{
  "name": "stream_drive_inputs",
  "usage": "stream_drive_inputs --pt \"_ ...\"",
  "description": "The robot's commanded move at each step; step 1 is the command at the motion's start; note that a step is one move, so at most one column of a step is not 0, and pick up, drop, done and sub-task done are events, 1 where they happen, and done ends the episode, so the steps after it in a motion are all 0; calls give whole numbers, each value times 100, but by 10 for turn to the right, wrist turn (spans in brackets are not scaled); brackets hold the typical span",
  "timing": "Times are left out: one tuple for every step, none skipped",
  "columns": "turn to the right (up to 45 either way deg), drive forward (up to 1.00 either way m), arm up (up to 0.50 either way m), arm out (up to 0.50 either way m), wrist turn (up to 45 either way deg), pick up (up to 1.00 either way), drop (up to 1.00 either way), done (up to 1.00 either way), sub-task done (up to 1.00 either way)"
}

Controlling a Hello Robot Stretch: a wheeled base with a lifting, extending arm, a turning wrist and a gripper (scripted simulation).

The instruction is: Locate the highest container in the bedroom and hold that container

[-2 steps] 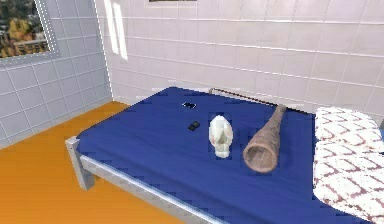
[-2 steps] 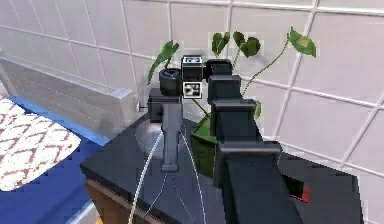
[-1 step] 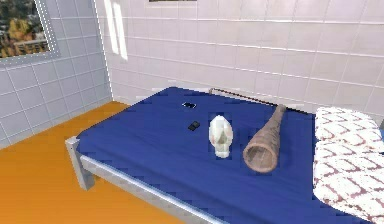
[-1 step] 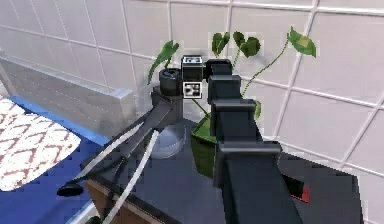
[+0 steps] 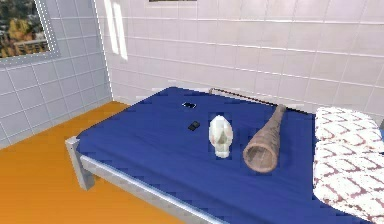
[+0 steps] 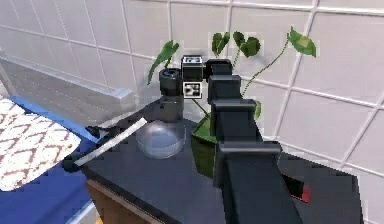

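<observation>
So the arm side view has a dark nightstand (image 6: 150, 185) with a clear rounded container (image 6: 160, 141) sitting toward its left edge, a bit in from the far left corner. The arm (image 6: 235, 130) reaches out over the tabletop and the gripper (image 6: 170, 103) ends up right at that container. With the container standing there on the surface I honestly can't tell if the gripper holds anything, or how its fingers are set. Just beside the container, toward the back edge, is a leafy plant (image 6: 235, 50) in a dark green pot (image 6: 204, 152). A long pale gripper finger with a dark end (image 6: 112, 142) reaches out over the left edge, and something red (image 6: 322, 190) sits near the right edge. In the forward view there's a bed (image 5: 150, 140) with a blue sheet. Mid-bed are a small white bust (image 5: 220, 136) and, next to it, a brown tapered tube-like thing (image 5: 266, 140), with two small dark bits (image 5: 190, 115) nearer the far edge. A patterned pillow (image 5: 350, 165) is at the right edge. There's a window (image 5: 20, 30) too.
</observation>
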Motion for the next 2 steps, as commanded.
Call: stream_drive_inputs --pt "0 0 0 0 450 0 0 0 0" --pt "0 0 0 0 150 0 0 0 0"
